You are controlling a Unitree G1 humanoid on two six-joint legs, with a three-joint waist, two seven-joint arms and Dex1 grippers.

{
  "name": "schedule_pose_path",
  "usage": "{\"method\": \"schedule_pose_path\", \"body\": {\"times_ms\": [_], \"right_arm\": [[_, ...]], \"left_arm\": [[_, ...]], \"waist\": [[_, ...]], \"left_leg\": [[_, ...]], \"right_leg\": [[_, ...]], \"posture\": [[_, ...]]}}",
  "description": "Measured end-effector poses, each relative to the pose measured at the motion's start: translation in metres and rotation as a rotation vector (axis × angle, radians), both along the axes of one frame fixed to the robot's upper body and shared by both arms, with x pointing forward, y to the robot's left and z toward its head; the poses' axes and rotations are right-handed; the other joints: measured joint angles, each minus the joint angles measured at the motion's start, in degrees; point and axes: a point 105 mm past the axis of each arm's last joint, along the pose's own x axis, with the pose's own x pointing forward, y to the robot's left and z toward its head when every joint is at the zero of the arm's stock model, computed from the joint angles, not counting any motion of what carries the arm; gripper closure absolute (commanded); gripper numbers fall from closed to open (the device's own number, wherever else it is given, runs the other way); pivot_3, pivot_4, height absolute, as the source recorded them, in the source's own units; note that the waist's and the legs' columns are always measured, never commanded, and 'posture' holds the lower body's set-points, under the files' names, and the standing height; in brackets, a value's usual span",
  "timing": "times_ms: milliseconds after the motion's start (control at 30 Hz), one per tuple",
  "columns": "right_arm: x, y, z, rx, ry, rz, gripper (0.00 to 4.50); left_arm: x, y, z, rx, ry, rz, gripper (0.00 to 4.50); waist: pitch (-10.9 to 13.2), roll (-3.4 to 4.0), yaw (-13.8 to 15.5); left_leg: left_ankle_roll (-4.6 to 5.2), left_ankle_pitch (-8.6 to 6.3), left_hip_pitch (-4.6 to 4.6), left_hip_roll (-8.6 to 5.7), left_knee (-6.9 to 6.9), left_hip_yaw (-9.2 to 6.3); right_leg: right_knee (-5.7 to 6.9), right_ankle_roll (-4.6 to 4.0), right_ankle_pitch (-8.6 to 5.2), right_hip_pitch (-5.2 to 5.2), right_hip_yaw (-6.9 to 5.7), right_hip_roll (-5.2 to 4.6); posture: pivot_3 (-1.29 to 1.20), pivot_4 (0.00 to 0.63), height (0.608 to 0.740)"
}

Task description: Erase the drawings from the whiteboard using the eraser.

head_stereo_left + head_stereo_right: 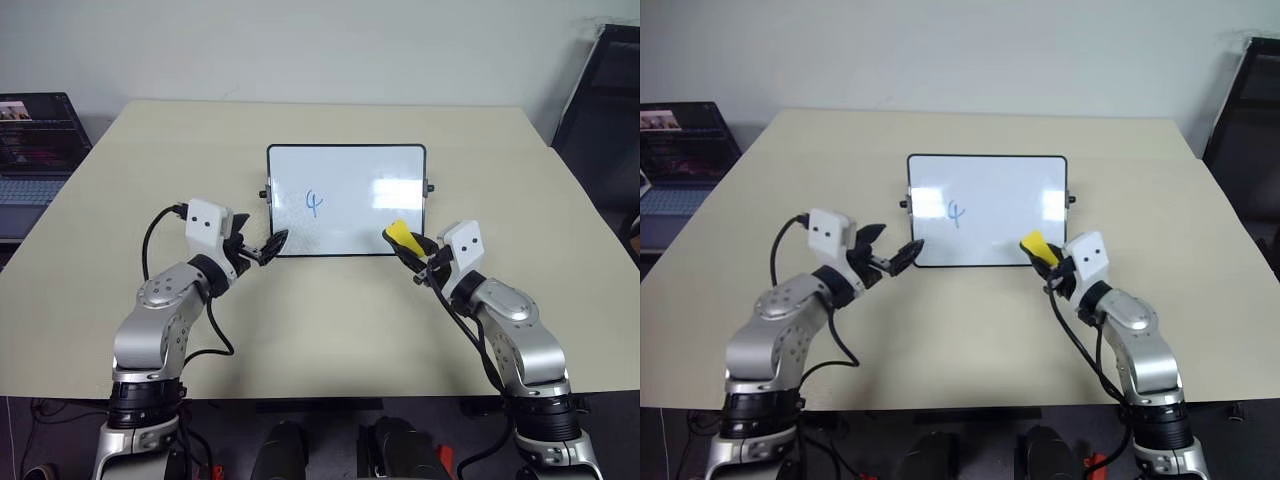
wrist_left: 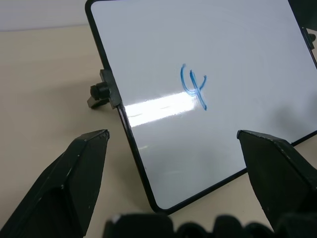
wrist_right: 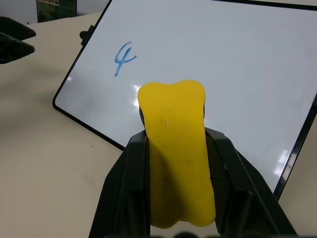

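Observation:
The whiteboard [image 1: 350, 232] stands propped up at the middle of the table, black-framed, with a small knob on each side. Of the drawings, a single blue "4" [image 1: 314, 204] shows left of the board's centre, seen close in the left wrist view [image 2: 194, 87]. The yellow eraser [image 1: 402, 235] is clamped in my right gripper [image 1: 411, 250], which is shut on it over the board's near right corner. In the right wrist view the eraser [image 3: 176, 148] sticks out between the fingers, above the board. My left gripper [image 1: 266, 249] stands open at the board's near left corner, holding nothing.
The beige table [image 1: 320, 330] has free room all around the board. An open laptop [image 1: 30, 150] sits off the table's far left edge. A dark frame [image 1: 600, 90] stands beyond the far right corner.

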Motion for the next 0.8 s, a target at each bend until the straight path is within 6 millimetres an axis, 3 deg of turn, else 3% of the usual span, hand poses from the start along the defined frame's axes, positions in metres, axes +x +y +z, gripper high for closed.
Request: {"method": "schedule_pose_path", "body": {"times_ms": [133,500,800], "right_arm": [[0.003,0.006,0.009,0.01,-0.019,0.018,3.38],[0.027,0.057,0.057,-0.15,-0.149,0.121,3.38],[0.068,0.11,0.06,-0.235,-0.142,0.183,3.38]], "left_arm": [[0.0,0.007,0.003,-0.009,-0.012,0.027,0.0],[0.001,0.02,0.001,0.031,-0.016,0.048,0.0],[0.01,0.015,-0.005,0.109,0.0,-0.012,0.0]], "waist": [[0.0,0.0,-0.1],[0.0,0.0,0.0],[0.0,0.0,-0.1]], "left_leg": [[0.0,0.0,0.01,0.01,0.0,-0.01],[0.0,0.0,0.0,0.01,0.01,-0.02],[0.0,0.0,-0.02,-0.01,-0.01,0.0]], "right_leg": [[0.01,-0.01,0.01,-0.01,0.01,0.0],[0.0,-0.05,0.03,-0.01,-0.05,0.0],[-0.02,-0.07,0.04,-0.03,-0.11,-0.03]], "posture": [[0.0,0.15,0.74],[0.0,0.15,0.74],[0.0,0.15,0.74]]}}
